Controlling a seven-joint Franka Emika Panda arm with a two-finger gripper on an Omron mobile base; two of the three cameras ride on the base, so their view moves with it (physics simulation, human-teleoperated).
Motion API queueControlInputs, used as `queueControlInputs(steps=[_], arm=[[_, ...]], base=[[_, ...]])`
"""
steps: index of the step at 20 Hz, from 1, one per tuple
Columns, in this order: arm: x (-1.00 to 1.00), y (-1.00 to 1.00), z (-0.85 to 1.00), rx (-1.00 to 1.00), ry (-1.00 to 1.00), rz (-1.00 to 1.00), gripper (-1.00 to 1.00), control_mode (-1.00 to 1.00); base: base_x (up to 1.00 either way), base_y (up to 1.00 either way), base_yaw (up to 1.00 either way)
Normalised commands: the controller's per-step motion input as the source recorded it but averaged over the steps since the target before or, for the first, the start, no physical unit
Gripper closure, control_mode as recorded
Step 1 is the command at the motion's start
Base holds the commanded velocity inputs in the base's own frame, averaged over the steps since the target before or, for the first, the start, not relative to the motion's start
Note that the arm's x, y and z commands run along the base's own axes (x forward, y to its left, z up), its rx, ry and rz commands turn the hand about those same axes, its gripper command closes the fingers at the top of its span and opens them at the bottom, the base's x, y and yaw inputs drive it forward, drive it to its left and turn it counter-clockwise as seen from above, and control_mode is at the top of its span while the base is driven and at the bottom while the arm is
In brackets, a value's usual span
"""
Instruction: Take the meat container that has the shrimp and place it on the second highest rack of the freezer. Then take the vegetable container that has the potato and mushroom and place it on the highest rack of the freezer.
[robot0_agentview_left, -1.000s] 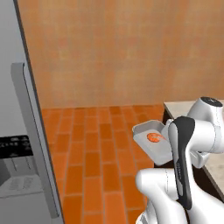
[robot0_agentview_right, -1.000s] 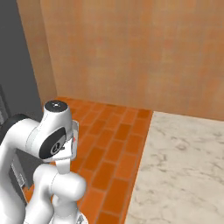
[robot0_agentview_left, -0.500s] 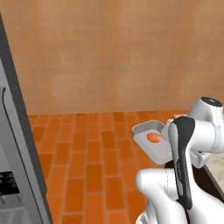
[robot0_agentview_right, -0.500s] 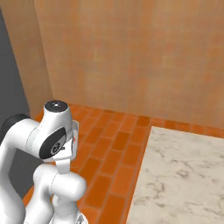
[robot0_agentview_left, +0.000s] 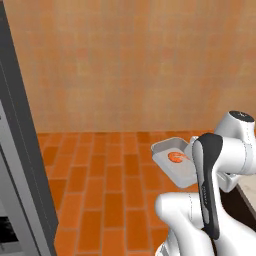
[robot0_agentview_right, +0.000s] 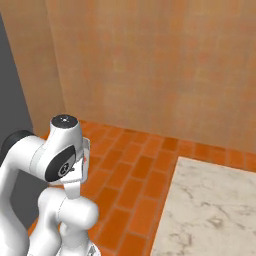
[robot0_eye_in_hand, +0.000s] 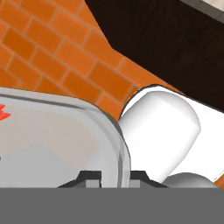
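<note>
Gripping the rim of the shrimp container (robot0_eye_in_hand: 61, 131), the pincer (robot0_eye_in_hand: 113, 177) has its 2 dark fingertips (robot0_eye_in_hand: 89, 176) set close on either side of the clear wall, so it looks closed onto that edge with only the wall's thickness between the jaws. In the hand view the tray spreads away from the tips, with a scrap of red shrimp at the left edge. In the left base view the same container (robot0_agentview_left: 170, 162) hangs out beside the arm, above the brick floor (robot0_agentview_left: 105, 175), carried roughly level, with the orange shrimp (robot0_agentview_left: 175, 157) lying in its middle.

Further out, the grey freezer door (robot0_agentview_left: 22, 150) fills the left edge of the left base view and stands well apart from the tray; its racks are out of sight, so I cannot tell which is the 2nd highest. The marble table (robot0_agentview_right: 210, 210) lies at the lower right in the right base view, and the tan wall (robot0_agentview_right: 160, 65) closes the scene.

The grip is on 1 edge only, so the tray's weight hangs off to the side; a sharp turn of the base or a quick wrist roll could tip it, spill the shrimp, or let the rim slide out. Swinging toward the freezer, the overhanging tray could also clip the door edge.
</note>
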Motion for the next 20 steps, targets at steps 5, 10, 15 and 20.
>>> queueControlInputs(steps=[5, 10, 15, 20], arm=[[0.00, 0.00, 0.00, 0.00, 0.00, 0.00, 1.00, 1.00], [0.00, 0.00, 0.00, 0.00, 0.00, 0.00, 1.00, 1.00], [0.00, 0.00, 0.00, 0.00, 0.00, 0.00, 1.00, 1.00], [0.00, 0.00, 0.00, 0.00, 0.00, 0.00, 1.00, 1.00]], base=[[0.57, 0.00, 0.27], [0.94, 0.00, 0.18], [0.77, 0.00, 0.20], [0.46, 0.00, 0.51]])
